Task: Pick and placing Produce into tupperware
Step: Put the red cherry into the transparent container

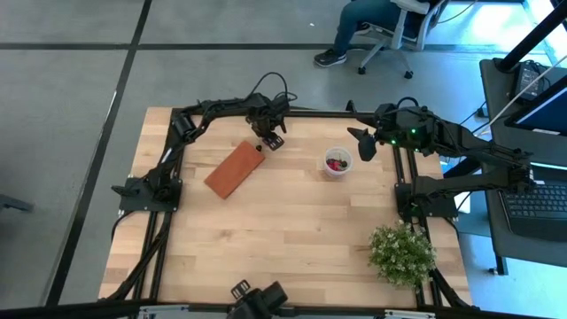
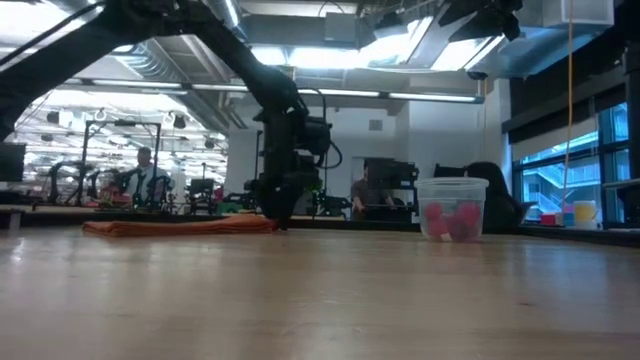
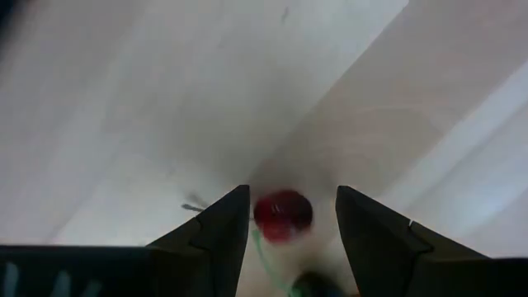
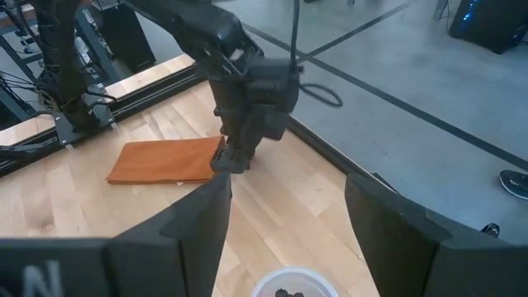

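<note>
High view: left gripper [image 1: 262, 142] is down at the far edge of the tabletop [image 1: 292, 230], right at the far corner of the orange-brown block [image 1: 235, 168]. Left wrist view shows its fingers [image 3: 216, 235] apart w/ a red berry [image 3: 282, 214] between them on the wood, green stem trailing toward the camera; pads look to be just off the berry, though the pic is too soft to be sure there's no contact. Low view puts that gripper tip at tabletop level beside the block's end.

Tupperware [image 1: 337, 162] stands upright near the far edge, well apart from the block, between the two grippers. It holds several berries [image 1: 336, 163], red ones plus some dark ones; low view shows the red ones thru the translucent wall.

Right gripper [image 1: 362, 144] hovers well above the cup's level, off to the right-arm side, high above the tabletop. Right wrist view: fingers [image 4: 198, 219] spread wide, nothing between them, cup rim below & the left arm beyond.

Bushy green plant [image 1: 402, 254] sits at the near right corner. A seated person [image 1: 368, 27] on an office chair is on the floor past the far edge.
</note>
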Robot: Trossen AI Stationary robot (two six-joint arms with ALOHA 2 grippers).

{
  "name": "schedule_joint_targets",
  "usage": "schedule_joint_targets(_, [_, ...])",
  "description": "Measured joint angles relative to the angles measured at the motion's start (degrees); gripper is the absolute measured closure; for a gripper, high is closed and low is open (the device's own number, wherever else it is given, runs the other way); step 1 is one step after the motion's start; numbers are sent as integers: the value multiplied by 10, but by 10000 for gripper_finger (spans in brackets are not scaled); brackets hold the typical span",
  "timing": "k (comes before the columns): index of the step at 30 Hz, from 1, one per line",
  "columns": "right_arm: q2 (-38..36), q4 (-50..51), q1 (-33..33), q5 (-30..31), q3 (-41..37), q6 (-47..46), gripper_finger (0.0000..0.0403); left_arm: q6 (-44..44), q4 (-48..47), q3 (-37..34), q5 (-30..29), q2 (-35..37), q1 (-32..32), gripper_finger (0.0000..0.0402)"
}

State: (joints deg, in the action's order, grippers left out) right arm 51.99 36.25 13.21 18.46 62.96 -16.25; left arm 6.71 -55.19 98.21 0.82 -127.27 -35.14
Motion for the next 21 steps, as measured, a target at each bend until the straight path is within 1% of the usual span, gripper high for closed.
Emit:
schedule_joint_targets(8, [0, 1, 0, 0, 0, 1, 163, 0, 1, 3, -1, -9, -1, 227])
schedule_joint_targets(12, [0, 4, 0, 0, 0, 1, 163, -26, -13, 3, 0, -9, -1, 227])
schedule_joint_targets(15, [0, 8, 0, 0, 0, 1, 163, -42, -38, 4, -11, -10, -1, 227])
schedule_joint_targets(21, [0, 9, 0, 0, 0, 1, 163, -42, -41, 4, -24, -10, 2, 227])
